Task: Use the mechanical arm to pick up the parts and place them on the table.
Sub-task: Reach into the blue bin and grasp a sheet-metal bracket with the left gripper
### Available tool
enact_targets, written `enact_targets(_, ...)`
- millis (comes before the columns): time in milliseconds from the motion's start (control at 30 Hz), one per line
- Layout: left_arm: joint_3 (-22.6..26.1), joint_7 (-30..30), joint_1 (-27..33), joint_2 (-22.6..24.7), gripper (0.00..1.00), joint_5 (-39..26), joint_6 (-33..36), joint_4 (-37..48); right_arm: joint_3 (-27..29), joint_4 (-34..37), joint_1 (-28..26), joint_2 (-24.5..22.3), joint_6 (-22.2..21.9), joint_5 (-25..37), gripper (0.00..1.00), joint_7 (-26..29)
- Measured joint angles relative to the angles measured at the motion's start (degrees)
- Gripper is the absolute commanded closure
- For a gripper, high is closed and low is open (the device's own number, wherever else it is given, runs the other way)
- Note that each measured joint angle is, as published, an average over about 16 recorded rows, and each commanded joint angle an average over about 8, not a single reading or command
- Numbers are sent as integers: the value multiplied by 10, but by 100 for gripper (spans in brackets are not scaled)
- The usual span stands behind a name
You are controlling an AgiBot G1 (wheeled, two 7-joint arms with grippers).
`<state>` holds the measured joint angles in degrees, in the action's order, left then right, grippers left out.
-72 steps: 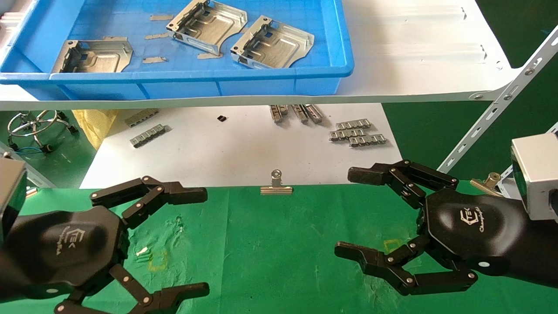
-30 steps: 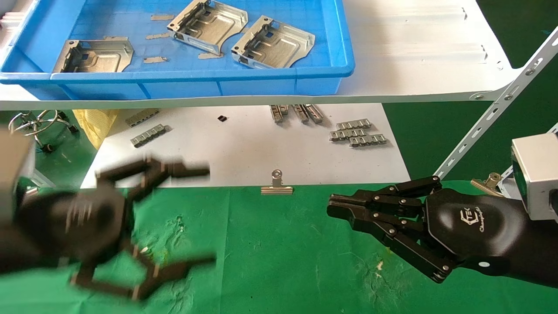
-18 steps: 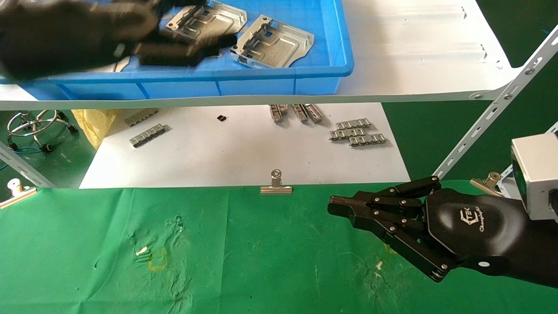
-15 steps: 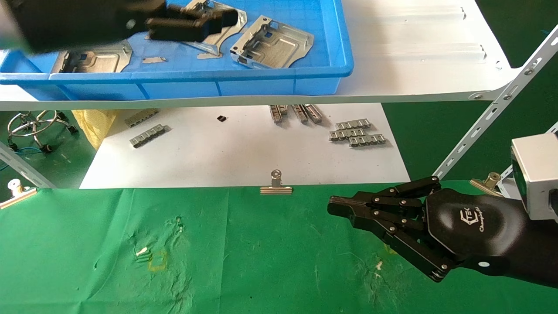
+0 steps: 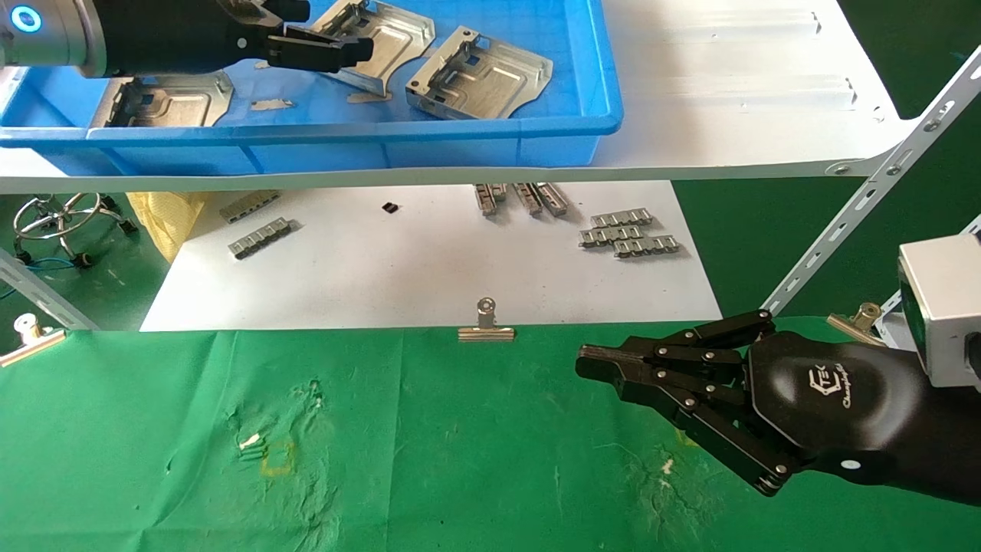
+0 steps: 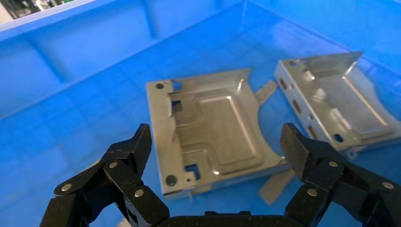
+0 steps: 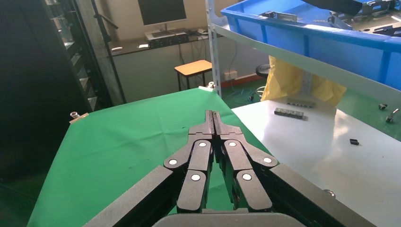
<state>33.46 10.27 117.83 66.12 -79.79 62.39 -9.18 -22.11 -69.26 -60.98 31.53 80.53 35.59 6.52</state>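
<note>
From my head camera, all three parts are in the blue tray (image 5: 490, 130) on the white shelf board (image 5: 728, 92): one at the tray's left (image 5: 165, 98), a middle part (image 5: 383, 38), and a right-hand one (image 5: 479, 74). The green table (image 5: 460, 460) carries no bracket at all, so by my reckoning nothing has been delivered yet and the whole job of three picks lies ahead. My left gripper (image 5: 322, 46) reaches over the tray, just at the middle part, fingers spread as far as this view shows. My right gripper (image 5: 613, 368) is parked high over the table's right side, fingers folded flat against each other and holding nothing. A binder clip (image 5: 486, 326) pins the cloth's far edge, and small ridged strips (image 5: 628, 232) lie on the white sheet beyond. At my left wrist, the fingers (image 6: 127, 156) stand wide apart either side of the middle part (image 6: 213, 130), which lies flat on the tray floor, not yet touched; the right-hand part (image 6: 338, 101) sits just beside it. At my right wrist, my fingertips (image 7: 215, 125) press together above the cloth (image 7: 123, 137), empty.
</note>
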Motion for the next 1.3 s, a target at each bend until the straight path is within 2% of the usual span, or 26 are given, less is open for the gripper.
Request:
enact_targets(33, 1, -3, 2, 2, 100, -1, -3, 8, 0, 0, 0, 0, 0, 0, 1, 0)
enact_targets(67, 1, -7, 4, 4, 100, -2, -6, 15, 0, 0, 0, 0, 0, 0, 0, 0)
enact_targets(400, 0, -36, 9, 17, 100, -3, -37, 58, 0, 0, 0, 0, 0, 0, 0, 0)
enact_targets(933, -7, -57, 8, 29, 100, 7, -77, 81, 0, 0, 0, 0, 0, 0, 0, 0)
enact_targets(1133, -12, -61, 9, 28, 100, 13, -71, 82, 0, 0, 0, 0, 0, 0, 0, 0)
enact_targets(1300, -22, -72, 11, 18, 100, 29, -35, 74, 0, 0, 0, 0, 0, 0, 0, 0)
